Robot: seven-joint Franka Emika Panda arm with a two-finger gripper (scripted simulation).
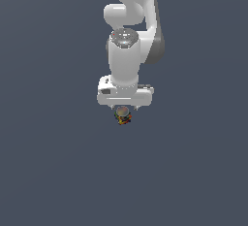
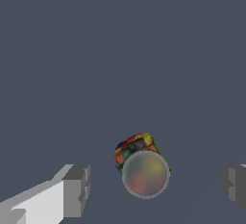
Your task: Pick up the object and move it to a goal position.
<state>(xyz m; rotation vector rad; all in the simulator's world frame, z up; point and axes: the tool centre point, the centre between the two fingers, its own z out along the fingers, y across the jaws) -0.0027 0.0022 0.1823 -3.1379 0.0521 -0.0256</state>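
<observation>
The object (image 1: 123, 115) is a tiny dark lump with red, yellow and green patches and a pale greyish rounded top. In the exterior view it lies just below my white gripper (image 1: 125, 107). In the wrist view the object (image 2: 141, 163) sits between my two grey fingertips (image 2: 77, 189), closer to the left pad and touching none. My gripper (image 2: 154, 187) is open wide and holds nothing. In the exterior view the hand hides most of the fingers.
The white arm (image 1: 128, 36) rises above the gripper in the exterior view. A flat dark blue-grey surface (image 1: 58, 162) fills everything around.
</observation>
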